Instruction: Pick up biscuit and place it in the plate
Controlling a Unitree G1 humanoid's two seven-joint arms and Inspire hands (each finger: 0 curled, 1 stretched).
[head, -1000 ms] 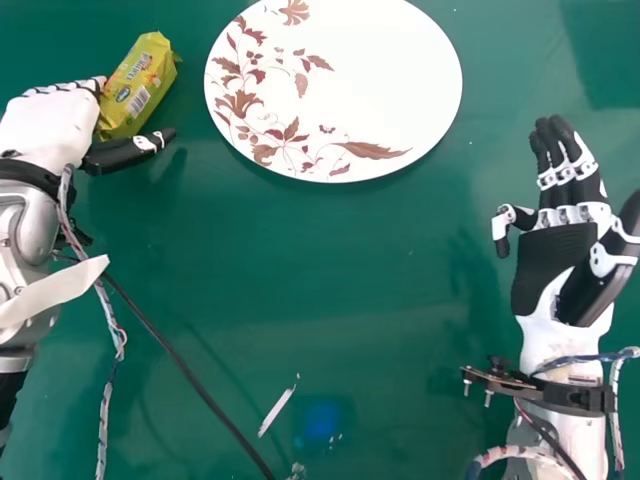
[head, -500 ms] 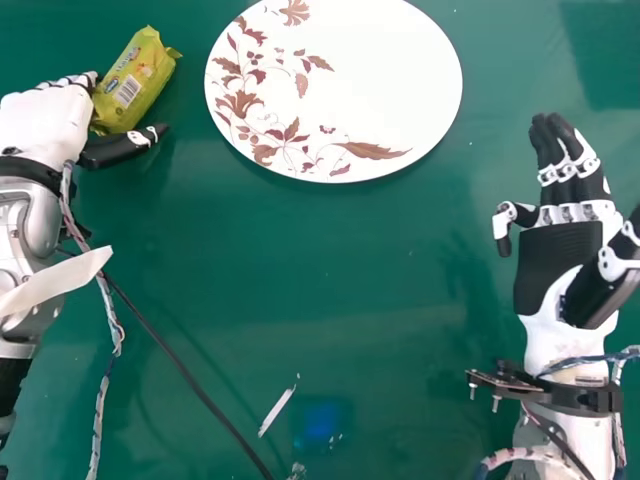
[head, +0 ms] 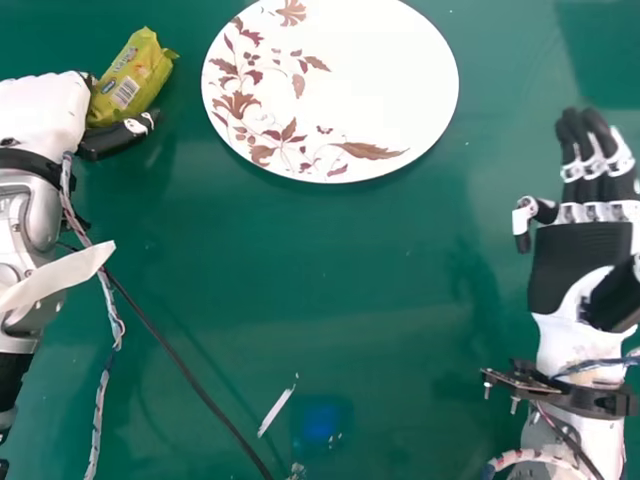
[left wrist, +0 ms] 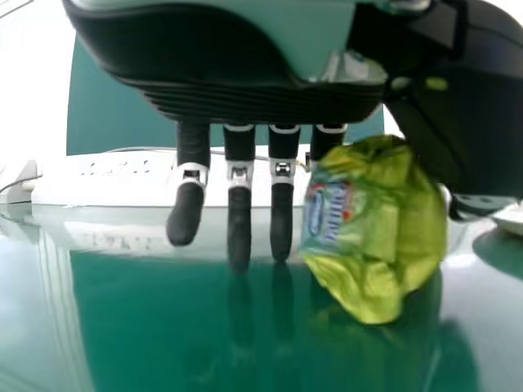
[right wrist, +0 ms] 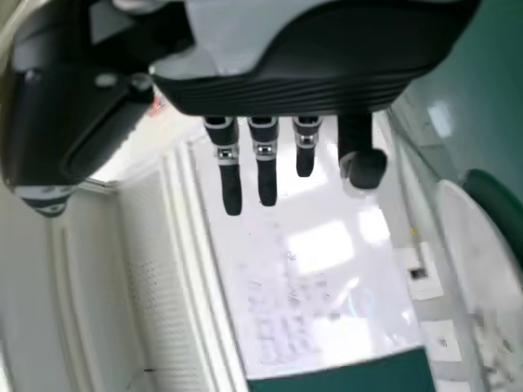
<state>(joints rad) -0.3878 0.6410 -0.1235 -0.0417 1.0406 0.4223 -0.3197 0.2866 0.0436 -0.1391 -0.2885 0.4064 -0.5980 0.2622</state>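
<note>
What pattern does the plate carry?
The plate is white with reddish-brown flowers and leaves, clearest in the head view.

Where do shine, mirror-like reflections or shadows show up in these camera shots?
Head view: a bluish glow on the green table, and a soft shadow under the left hand. Left wrist view: the glossy tabletop mirrors that hand's fingers, with a darker patch below the biscuit packet. Right wrist view: bright glare patches on a pale surface.
</note>
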